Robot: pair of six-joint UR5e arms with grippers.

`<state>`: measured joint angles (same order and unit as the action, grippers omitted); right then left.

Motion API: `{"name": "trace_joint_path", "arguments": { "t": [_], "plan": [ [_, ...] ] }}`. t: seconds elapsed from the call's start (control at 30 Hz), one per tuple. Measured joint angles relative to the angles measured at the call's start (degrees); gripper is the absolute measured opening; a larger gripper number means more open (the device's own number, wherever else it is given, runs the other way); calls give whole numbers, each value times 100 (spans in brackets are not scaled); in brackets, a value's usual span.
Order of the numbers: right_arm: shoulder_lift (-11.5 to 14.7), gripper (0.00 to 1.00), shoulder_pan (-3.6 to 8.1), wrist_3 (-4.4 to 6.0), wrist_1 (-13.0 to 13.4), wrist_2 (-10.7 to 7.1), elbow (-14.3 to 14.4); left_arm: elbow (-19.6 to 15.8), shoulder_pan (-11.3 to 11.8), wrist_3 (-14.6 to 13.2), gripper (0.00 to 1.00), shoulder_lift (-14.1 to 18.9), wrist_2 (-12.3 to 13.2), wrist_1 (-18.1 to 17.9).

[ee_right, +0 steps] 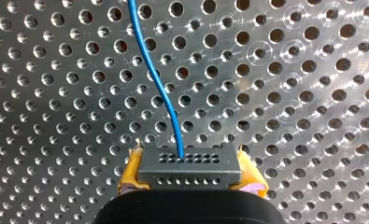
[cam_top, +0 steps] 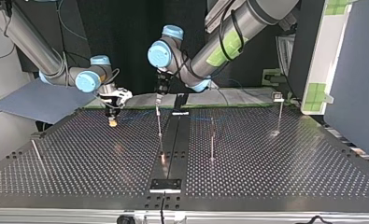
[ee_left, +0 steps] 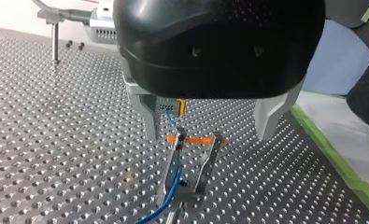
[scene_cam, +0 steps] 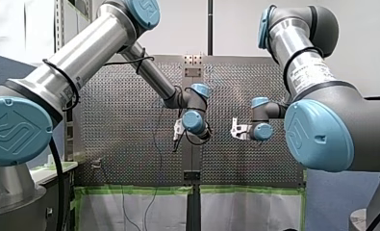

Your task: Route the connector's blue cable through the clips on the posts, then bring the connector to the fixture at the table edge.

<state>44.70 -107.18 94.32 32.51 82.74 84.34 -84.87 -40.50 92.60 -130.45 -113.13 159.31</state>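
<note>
in the top view 3 thin posts [cam_top: 159,122] rise from the table [cam_top: 98,163] at its middle and right, well apart, with passable gaps between. a broad open stretch reaches left to a thin rod [cam_top: 36,151].

Robotics laboratory work cell.

Two articulated arms, the left arm [scene_cam: 89,50] and the right arm [scene_cam: 317,127], each with bare metal links and blue joint caps, stand at a perforated metal table [cam_top: 275,161]. Its surface is a regular grid of holes, and thin upright posts [cam_top: 212,140] stand on it. Green tape [scene_cam: 139,189] borders pale sheeting at the table edge nearest the arms. A black cable [scene_cam: 56,183] runs down beside the left arm's base. In the top view a dark backdrop [cam_top: 121,32] closes off the space behind the arms, and a white panel [cam_top: 329,56] patched with green tape stands at that view's right.
</note>
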Motion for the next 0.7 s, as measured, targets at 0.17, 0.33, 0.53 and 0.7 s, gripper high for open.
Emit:
{"name": "trace_joint_path", "arguments": {
  "t": [0.17,0.33,0.53,0.7],
  "plan": [
    [-1,0,0,0,0,-2,0,0,-10,70,100,2,-39,-65],
    [-5,0,0,0,-5,-3,0,0,-9,81,100,0,-53,-68],
    [-7,0,-6,0,-9,-3,0,-6,-21,75,100,9,-61,-53],
    [-8,0,-10,0,-10,-3,0,-95,-94,53,100,99,-169,-99]
  ]
}}
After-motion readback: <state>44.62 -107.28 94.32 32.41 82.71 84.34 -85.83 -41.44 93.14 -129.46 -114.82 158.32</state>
